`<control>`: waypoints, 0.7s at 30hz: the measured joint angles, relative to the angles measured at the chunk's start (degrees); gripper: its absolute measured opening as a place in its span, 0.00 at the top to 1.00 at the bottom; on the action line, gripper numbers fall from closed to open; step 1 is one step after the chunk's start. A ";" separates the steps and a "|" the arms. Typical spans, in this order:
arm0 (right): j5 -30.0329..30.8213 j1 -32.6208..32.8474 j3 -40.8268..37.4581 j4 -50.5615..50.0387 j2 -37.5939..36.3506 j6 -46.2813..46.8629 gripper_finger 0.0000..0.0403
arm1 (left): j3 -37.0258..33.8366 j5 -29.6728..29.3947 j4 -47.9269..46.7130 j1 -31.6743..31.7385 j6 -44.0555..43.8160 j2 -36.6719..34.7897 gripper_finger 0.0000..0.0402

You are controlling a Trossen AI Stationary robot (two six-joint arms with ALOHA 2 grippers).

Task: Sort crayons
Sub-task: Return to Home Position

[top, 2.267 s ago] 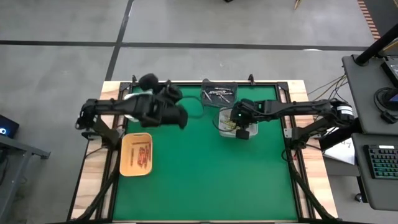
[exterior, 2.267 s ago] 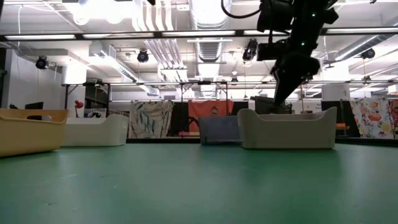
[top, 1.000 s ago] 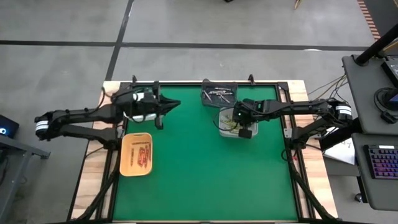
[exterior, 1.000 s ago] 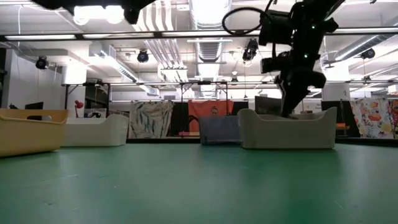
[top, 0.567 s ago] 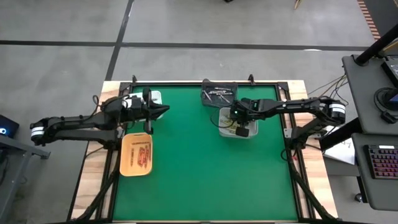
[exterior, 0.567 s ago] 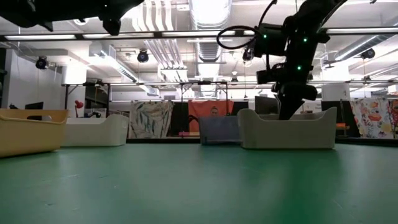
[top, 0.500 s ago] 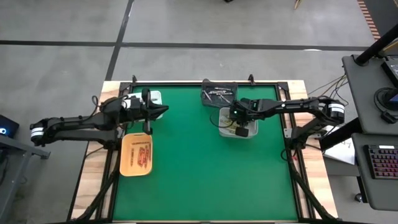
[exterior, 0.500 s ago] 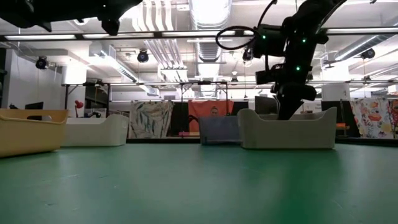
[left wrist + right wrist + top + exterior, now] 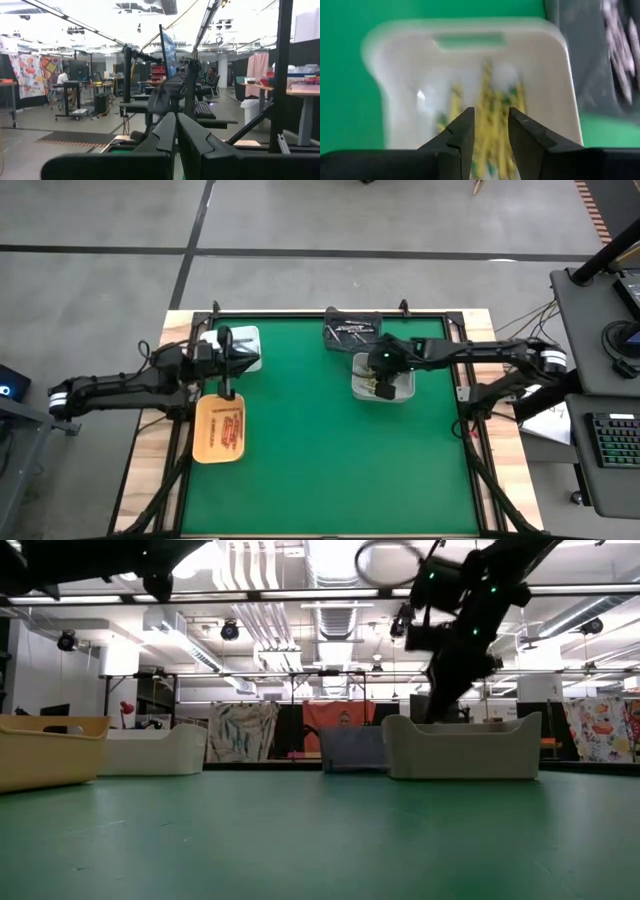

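Hovering over the bin (image 9: 395, 65), right tool (image 9: 490, 115) narrow, empty; crayons (image 9: 490, 92) there seem light, stiff, brittle: pinch mid-length. Left tool (image 9: 176, 118) closed, well apart from it.

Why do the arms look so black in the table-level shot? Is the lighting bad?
Low view: ceiling lights glare behind the right arm, silhouetting it above the cream bin. Left wrist view: the white ceiling is washed out. High view: even light on the green mat, only soft shadows.
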 joint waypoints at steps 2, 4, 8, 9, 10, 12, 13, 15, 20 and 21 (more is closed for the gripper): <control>-2.82 0.00 -1.78 4.56 -2.72 -0.88 0.74 | -1.74 0.00 -0.11 0.00 0.00 -2.19 1.00; -4.47 0.00 -3.51 8.14 -5.78 -2.26 0.75 | -3.67 0.00 -0.09 0.00 -0.31 -4.49 1.00; -7.90 0.00 -6.81 11.96 -12.79 -5.28 0.78 | -6.91 -0.04 -0.33 0.00 -1.11 -9.17 1.00; -8.39 0.00 -7.55 12.66 -14.79 -5.46 0.78 | -7.51 -0.14 -0.53 0.00 -1.14 -10.32 1.00; -8.82 0.00 -8.32 13.25 -16.79 -5.51 0.79 | -7.99 -0.74 -0.59 -0.02 -1.14 -11.42 1.00; -9.75 0.00 -9.91 13.93 -20.75 -5.76 0.80 | -8.82 -2.03 -0.92 -0.02 -1.30 -13.34 1.00; -9.83 0.00 -10.71 13.96 -22.77 -5.94 0.81 | -9.25 -2.56 -0.97 -0.01 -1.31 -14.24 1.00; -10.66 0.00 -12.46 14.00 -26.46 -6.26 0.82 | -10.12 -2.87 -0.98 -0.02 -1.32 -15.88 1.00; -12.68 0.00 -17.23 14.06 -36.06 -6.00 0.83 | -11.37 -2.93 -2.03 -0.01 -3.29 -19.11 1.00; -12.84 0.00 -18.22 14.43 -37.67 -5.74 0.83 | -11.45 -2.93 -2.37 -0.02 -3.58 -19.66 1.00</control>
